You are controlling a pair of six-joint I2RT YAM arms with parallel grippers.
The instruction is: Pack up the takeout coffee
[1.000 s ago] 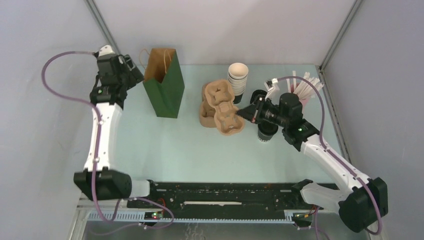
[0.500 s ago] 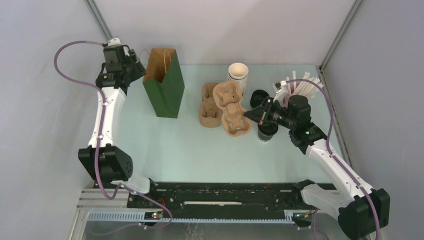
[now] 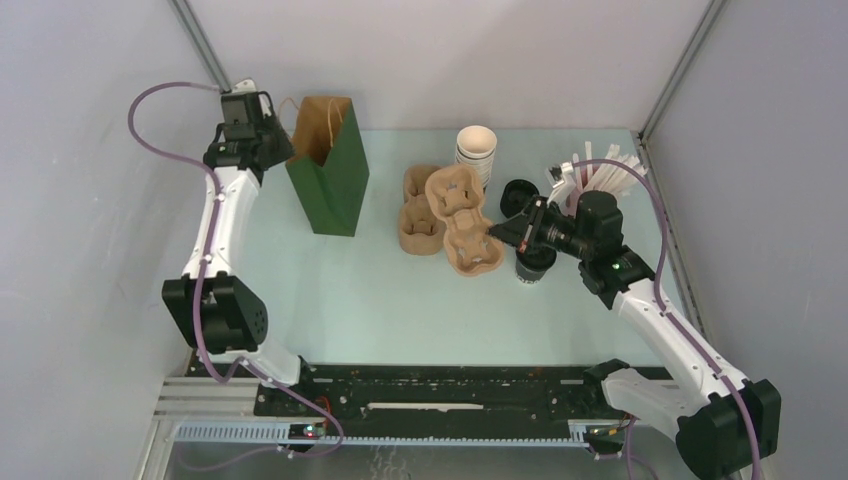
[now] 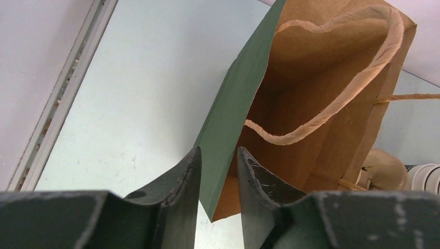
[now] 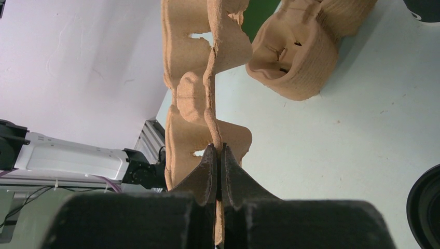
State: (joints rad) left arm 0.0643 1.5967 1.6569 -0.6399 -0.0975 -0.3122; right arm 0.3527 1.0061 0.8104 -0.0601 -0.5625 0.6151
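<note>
The takeout coffee (image 3: 533,264), a small dark cup with a black lid, stands right of centre, partly hidden under my right wrist. Its lid (image 5: 426,207) shows at the right wrist view's edge. My right gripper (image 3: 497,230) (image 5: 218,150) is shut on the rim of a brown pulp cup carrier (image 3: 466,222) (image 5: 200,78), holding it tilted beside the coffee. The green paper bag (image 3: 330,172) (image 4: 236,119) stands open at the back left. My left gripper (image 3: 283,150) (image 4: 219,155) straddles the bag's left wall near its mouth, jaws a little apart, one outside and one inside.
A stack of more pulp carriers (image 3: 418,218) (image 5: 306,57) lies left of the held one. A tall stack of white-rimmed cups (image 3: 476,152), a squat stack of black lids (image 3: 516,194) and a holder of stirrers (image 3: 598,170) stand at the back right. The enclosure's walls close in on both sides.
My left gripper has moved right onto the bag's rim, and its jaws have narrowed around the wall. My right gripper has moved the held carrier slightly rightward.
</note>
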